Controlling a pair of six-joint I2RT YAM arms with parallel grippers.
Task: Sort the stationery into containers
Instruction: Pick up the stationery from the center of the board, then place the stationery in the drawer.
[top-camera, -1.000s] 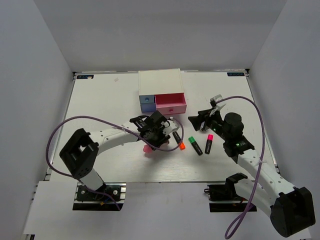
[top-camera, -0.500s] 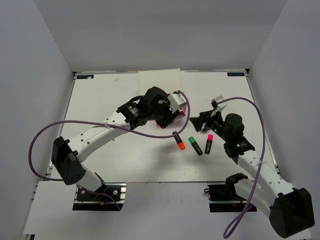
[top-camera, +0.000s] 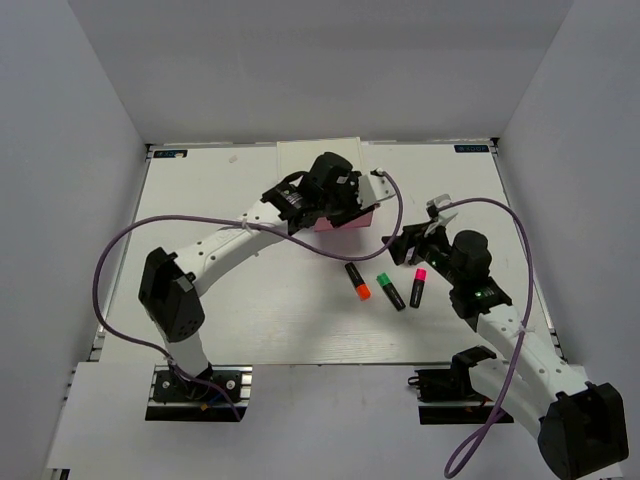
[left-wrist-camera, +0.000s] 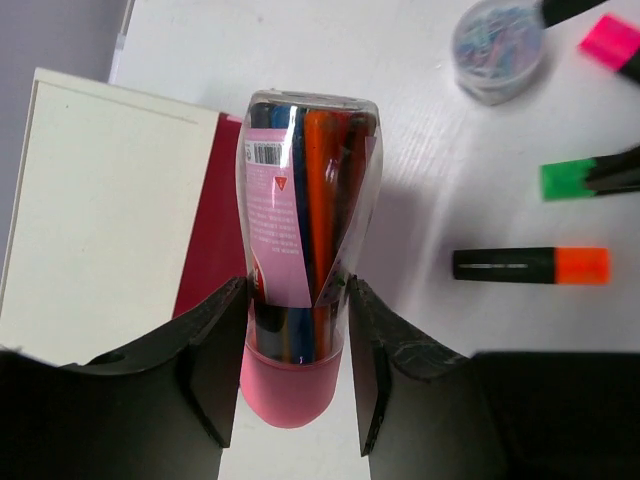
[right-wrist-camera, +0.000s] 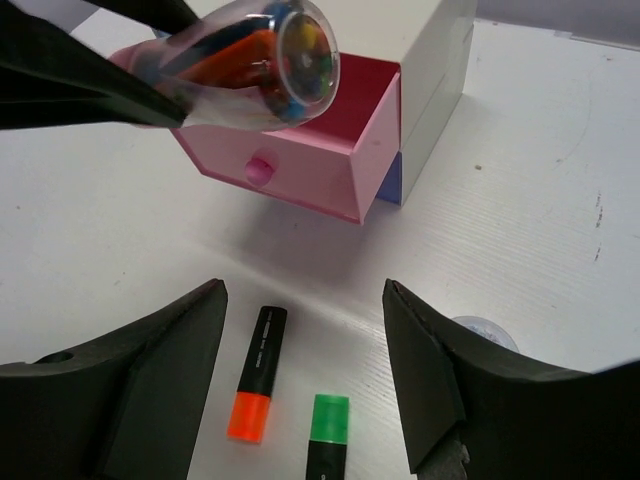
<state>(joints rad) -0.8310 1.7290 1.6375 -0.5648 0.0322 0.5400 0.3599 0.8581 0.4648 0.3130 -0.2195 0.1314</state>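
Note:
My left gripper (top-camera: 343, 205) is shut on the pink translucent tube (left-wrist-camera: 305, 240), which is full of coloured pens, and holds it over the open pink drawer (left-wrist-camera: 212, 235) of the white chest (top-camera: 318, 160). The right wrist view shows the tube (right-wrist-camera: 250, 55) above the drawer's front (right-wrist-camera: 300, 160), with the blue drawer (right-wrist-camera: 392, 180) shut beside it. The orange (top-camera: 357, 281), green (top-camera: 391, 291) and pink (top-camera: 418, 287) markers lie on the table. The small whitish round piece (left-wrist-camera: 497, 45) lies near the pink marker. My right gripper (top-camera: 408, 238) hangs open and empty above the markers (right-wrist-camera: 302, 300).
The white chest stands at the back middle of the white table (top-camera: 220, 300). Grey walls close in the table on three sides. The left arm and its purple cable (top-camera: 120, 250) stretch across the left half.
My left gripper has lifted the pink tube off the table and carried it back and right to above the open pink drawer. The right arm has barely moved.

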